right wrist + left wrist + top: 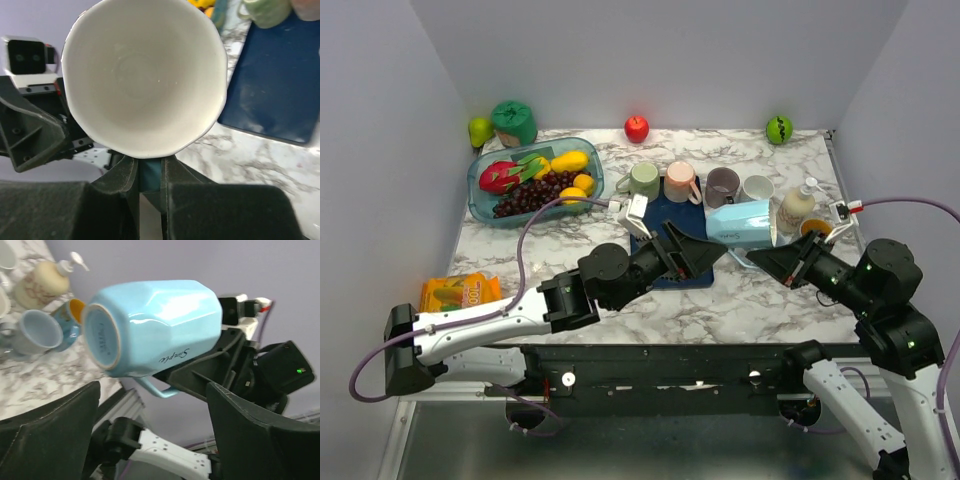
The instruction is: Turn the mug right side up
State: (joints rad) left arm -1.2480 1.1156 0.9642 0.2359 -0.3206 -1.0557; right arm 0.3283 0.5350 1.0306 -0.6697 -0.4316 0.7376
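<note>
Your right end effector is clamped on the handle of the mug, mid-frame; the left end effector stands apart. Roll the right wrist slowly until the mouth faces up.

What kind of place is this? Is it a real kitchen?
Probably a robot practice booth dressed as a kitchen counter: plain walls box in a marble-look table, with a row of mugs, a tray of fruit and two robot arms.

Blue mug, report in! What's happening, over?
Right gripper shut on the handle of the blue mug. Left gripper open, at its base end. Mug in the air, lying sideways, not upright yet. Nothing blocking it.
</note>
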